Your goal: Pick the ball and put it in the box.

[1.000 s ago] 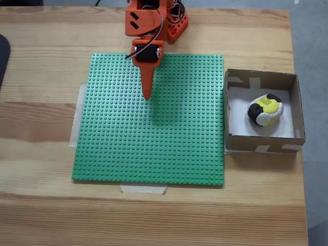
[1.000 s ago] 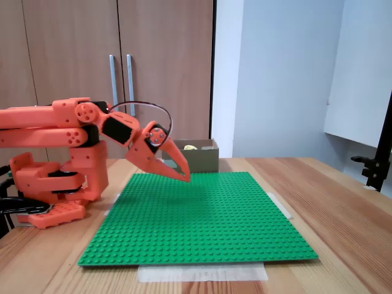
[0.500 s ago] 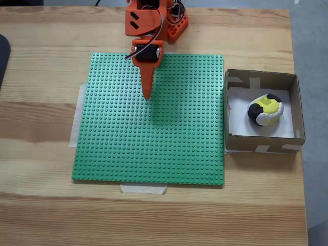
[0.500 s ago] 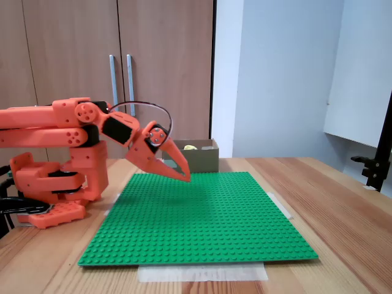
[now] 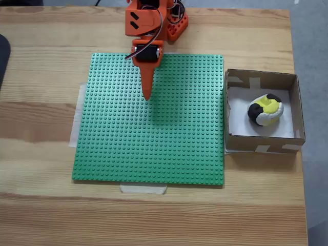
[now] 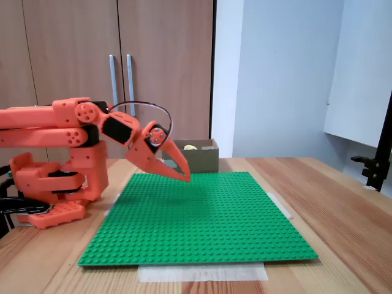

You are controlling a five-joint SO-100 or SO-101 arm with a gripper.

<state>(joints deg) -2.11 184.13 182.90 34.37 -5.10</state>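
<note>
The ball, yellow, black and white, lies inside the brown cardboard box at the right of the table, resting on its white bottom. From the side, the ball just peeks over the rim of the box at the far end of the table. My orange gripper hangs shut and empty over the upper middle of the green studded baseplate, well to the left of the box. In the side view the gripper points down, a little above the baseplate.
The baseplate is taped to a wooden table. The arm's orange base stands at the table's back edge. A dark object shows at the left edge. Wooden cabinet doors stand behind.
</note>
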